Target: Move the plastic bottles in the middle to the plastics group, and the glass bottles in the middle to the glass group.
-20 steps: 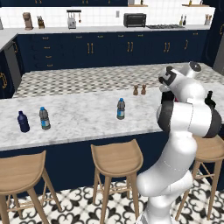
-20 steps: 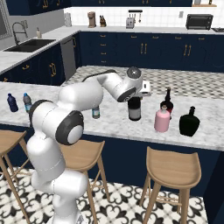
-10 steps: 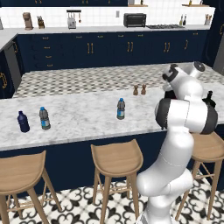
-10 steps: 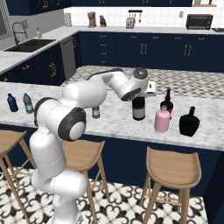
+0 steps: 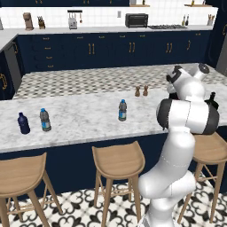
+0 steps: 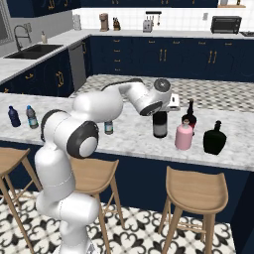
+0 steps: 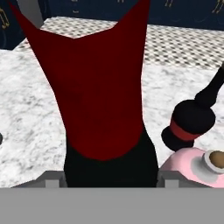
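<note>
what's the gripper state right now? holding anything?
Gripper: down at the top of the wine bottle, whose red cap is right against the hand camera. Whether the jaws are open or clamped on it cannot be told.

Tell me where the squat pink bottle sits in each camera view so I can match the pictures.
Left base view: the robot's white arm covers that end of the counter.
Right base view: pink bottle right of centre, on the counter's near edge.
Hand view: bottom right corner, brown cap up.
Shared landmark: the wine bottle just to its left.

Marble counter (image 6: pixel 134 139) glossy; stools (image 6: pixel 196 191) matt wood.
</note>
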Controlling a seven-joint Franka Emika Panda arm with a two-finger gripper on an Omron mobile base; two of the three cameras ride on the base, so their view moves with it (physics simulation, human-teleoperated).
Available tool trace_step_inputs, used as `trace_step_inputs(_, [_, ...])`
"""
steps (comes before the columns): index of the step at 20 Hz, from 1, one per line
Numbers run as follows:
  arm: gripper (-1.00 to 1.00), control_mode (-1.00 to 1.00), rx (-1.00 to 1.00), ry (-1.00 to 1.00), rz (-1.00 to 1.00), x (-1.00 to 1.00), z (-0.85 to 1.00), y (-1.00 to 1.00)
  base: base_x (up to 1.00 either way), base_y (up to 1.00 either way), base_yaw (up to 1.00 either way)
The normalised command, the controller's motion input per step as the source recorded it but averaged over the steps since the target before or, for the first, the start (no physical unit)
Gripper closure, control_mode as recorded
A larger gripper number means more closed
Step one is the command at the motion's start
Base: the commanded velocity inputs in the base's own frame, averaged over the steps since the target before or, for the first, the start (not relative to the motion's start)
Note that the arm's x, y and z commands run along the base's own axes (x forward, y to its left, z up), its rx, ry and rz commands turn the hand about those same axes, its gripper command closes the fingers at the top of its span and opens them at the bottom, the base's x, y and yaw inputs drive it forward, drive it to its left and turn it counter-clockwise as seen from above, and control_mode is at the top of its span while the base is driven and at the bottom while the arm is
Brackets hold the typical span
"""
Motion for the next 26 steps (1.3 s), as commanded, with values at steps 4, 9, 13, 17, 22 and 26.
trace_step_inputs(4, [1.0, -1.0, 0.0, 0.0, -0.01, 0.0, -0.27, -0.05, 0.0, 0.0, 0.0])
trace_step_inputs(9, [1.0, -1.0, 0.0, 0.0, 0.0, 0.0, -0.6, 0.0, 0.0, 0.0, 0.0])
trace_step_inputs(13, [1.0, -1.0, 0.0, 0.0, 0.0, 0.0, -0.51, 0.0, 0.0, 0.0, 0.0])
trace_step_inputs(17, [1.0, -1.0, 0.0, -0.02, 0.0, 0.0, -0.25, 0.0, 0.0, 0.0, 0.0])
trace_step_inputs(22, [1.0, -1.0, 0.0, -0.03, 0.0, 0.36, 0.08, -0.01, 0.0, 0.0, 0.0])
trace_step_inputs(26, [1.0, -1.0, 0.0, 0.0, 0.0, 0.62, 0.09, -0.07, 0.0, 0.0, 0.0])
